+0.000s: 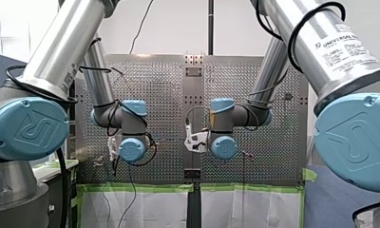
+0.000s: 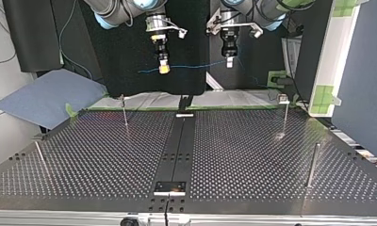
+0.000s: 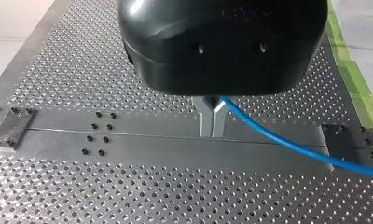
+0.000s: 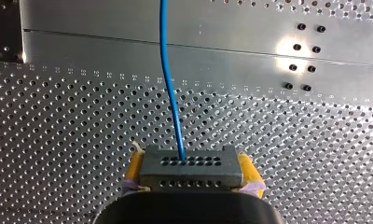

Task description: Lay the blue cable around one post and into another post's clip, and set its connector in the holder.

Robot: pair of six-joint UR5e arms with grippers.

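1. Closest to me in the top view, at 6 o'clock on the bench (image 2: 252, 155), a small dark plate (image 2: 170, 187) sits at the near end of the smooth centre strip (image 2: 179, 146).
2. A thin near post (image 2: 312, 165) stands at about 4 o'clock, and a second near post (image 2: 39, 157) at about 8 o'clock.
3. Further back there is a far post (image 2: 125, 110) at 10 o'clock. At 2 o'clock stands a capped post (image 2: 284, 115) with a small block on its top.
4. At the strip's far end, toward 12 o'clock, lies a small pale bracket (image 2: 184, 114).
5. Beyond the bench's far edge both arms hang in the air. The blue cable (image 2: 196, 66) is stretched between them and touches none of the posts.
6. My right gripper (image 2: 164, 69) hangs at about 11 o'clock in that view. Its yellow pads (image 4: 134, 170) are clamped on a grey connector (image 4: 191, 167), and the cable leaves the middle of the connector's face. A short blue length also shows on the gripper's 9 o'clock side.
7. My left gripper (image 2: 229, 63) hangs just past 12 o'clock. Its metal fingers (image 3: 205, 119) are pinched shut on the cable, which runs off to one side above the bench.
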